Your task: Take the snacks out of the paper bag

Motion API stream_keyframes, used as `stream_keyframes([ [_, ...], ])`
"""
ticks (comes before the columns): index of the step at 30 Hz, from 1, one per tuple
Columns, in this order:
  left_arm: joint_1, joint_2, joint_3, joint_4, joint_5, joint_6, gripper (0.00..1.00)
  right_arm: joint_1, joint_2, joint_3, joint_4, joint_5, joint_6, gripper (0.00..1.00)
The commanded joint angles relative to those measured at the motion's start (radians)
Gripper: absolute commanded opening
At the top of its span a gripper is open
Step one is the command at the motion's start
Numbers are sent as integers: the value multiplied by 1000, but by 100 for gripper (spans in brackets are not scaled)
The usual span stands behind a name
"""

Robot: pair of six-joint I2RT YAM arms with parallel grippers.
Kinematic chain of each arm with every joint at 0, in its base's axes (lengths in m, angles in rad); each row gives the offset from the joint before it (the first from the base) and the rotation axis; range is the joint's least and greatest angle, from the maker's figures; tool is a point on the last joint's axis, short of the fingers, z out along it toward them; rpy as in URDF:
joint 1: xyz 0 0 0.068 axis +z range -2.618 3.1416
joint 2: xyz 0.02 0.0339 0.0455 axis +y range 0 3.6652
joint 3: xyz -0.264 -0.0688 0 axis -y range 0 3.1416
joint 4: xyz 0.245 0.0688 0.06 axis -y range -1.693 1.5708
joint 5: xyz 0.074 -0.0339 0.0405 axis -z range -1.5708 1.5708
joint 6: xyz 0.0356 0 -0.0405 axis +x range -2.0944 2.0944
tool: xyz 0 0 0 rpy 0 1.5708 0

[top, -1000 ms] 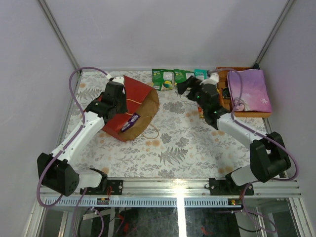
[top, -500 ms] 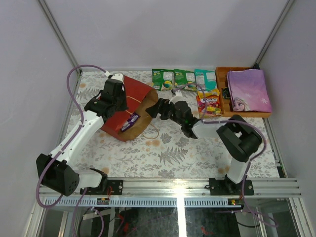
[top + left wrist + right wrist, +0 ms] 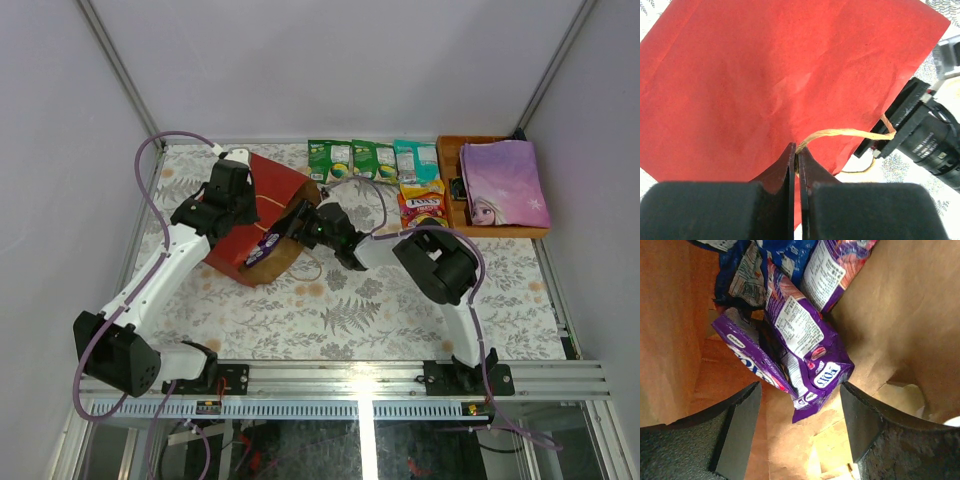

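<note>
The red paper bag [image 3: 262, 196] lies on its side, mouth toward the table's middle. My left gripper [image 3: 232, 192] sits on top of it, shut on its twine handle [image 3: 840, 133] over the red paper [image 3: 770, 75]. My right gripper [image 3: 293, 226] is open inside the bag's mouth. In the right wrist view its fingers [image 3: 740, 427] stand on either side of the lower end of a purple packet [image 3: 807, 347], without touching it. A second purple packet [image 3: 747, 357] and a blue bag [image 3: 785, 250] lie deeper in the brown kraft interior [image 3: 890, 305]. A purple packet also shows at the mouth in the top view [image 3: 268, 243].
Two green packets [image 3: 330, 160], [image 3: 373, 157], a teal one [image 3: 415, 158] and a yellow-red one [image 3: 423, 203] lie along the back. The wooden tray [image 3: 452, 152] with the purple princess book [image 3: 500, 185] stands at the back right.
My right arm swung from beside the tray at the back right across to the bag, and its gripper entered the mouth. The yellow-red packet now lies on the table. The left arm held still.
</note>
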Motion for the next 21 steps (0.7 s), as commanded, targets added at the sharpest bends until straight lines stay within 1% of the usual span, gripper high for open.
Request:
stream_keyframes([
  [1, 5, -14, 39, 3, 27, -19, 0, 35, 26, 75, -144, 41, 110, 70],
  [5, 6, -28, 48, 3, 80, -47, 0, 58, 7, 70, -254, 86, 126, 69],
  [12, 6, -20, 51, -4, 67, -62, 0, 89, 22, 66, -317, 97, 185, 70],
  [16, 5, -28, 58, -7, 37, -57, 0, 117, 65, 120, -335, 94, 192, 68],
  [18, 5, -29, 58, -10, 29, -55, 0, 126, 100, 175, -354, 86, 198, 67],
  [20, 6, -30, 54, -10, 24, -55, 0, 128, 129, 214, -359, 78, 212, 65],
  [21, 5, -31, 53, -9, 19, -55, 0, 129, 147, 228, -362, 73, 213, 59],
])
